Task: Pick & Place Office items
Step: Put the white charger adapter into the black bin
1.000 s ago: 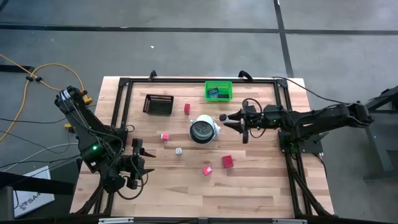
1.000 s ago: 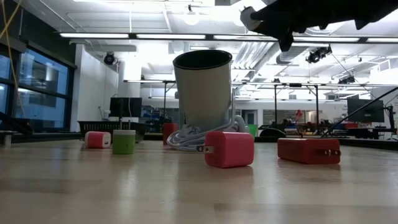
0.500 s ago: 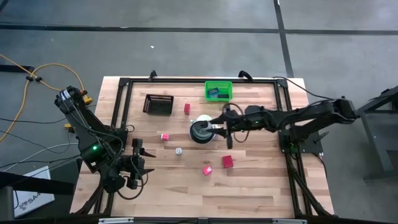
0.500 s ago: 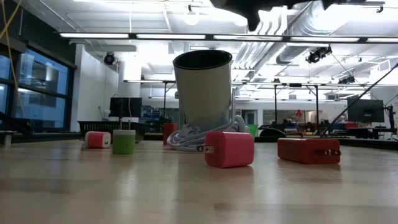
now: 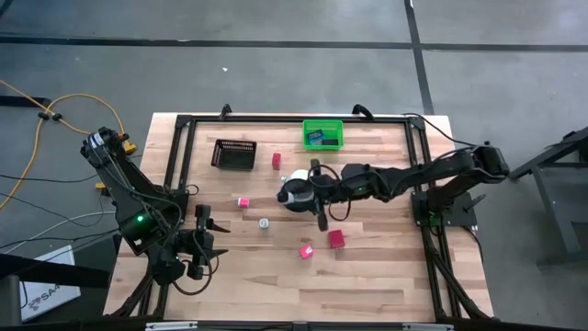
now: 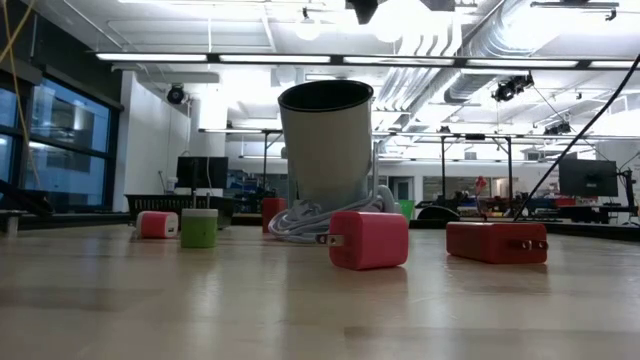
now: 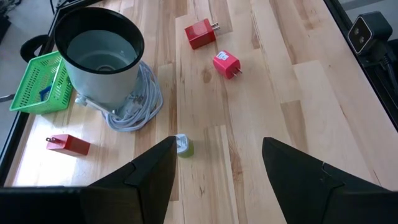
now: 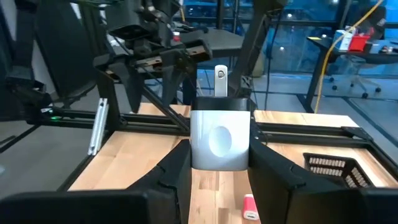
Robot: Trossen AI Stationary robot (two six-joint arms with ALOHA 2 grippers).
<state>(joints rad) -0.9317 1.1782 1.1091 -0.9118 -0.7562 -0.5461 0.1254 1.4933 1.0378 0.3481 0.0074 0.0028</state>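
Wooden bench (image 5: pixel 386 276) seen from its near edge to its far edge, during a carry by the right arm. Near left, the left gripper (image 7: pixel 217 149) waits high over the boards, fingers spread and empty. Nearest of the loose items are a pink block (image 6: pixel 368 240) and, just beside it, a red block (image 6: pixel 496 242); a little farther lie a green-and-white piece (image 5: pixel 264 222) and a small pink block (image 5: pixel 243 202). At mid-bench stands the cup (image 6: pixel 327 150), upright, with a white cable (image 7: pixel 134 109) coiled round its foot. The right gripper (image 5: pixel 310 188) hangs above the cup, clenched on a white block (image 8: pixel 219 140) that sits square between its fingers. Whether it is centred over the cup's mouth cannot be told. Beyond, a second red block (image 5: pixel 276 161) lies near the mesh tray (image 5: pixel 233 154); the green bin (image 5: pixel 322 123) at the far edge already holds blue flat pieces (image 5: pixel 317 138). The step in hand appears to be delivery of the white block, most likely into the cup. To do it well, line the block up with the opening, lower until it clears the rim, and release only then. A drop from height risks a bounce off the rim, and a sideways brush could tip the cup or drag its cable.
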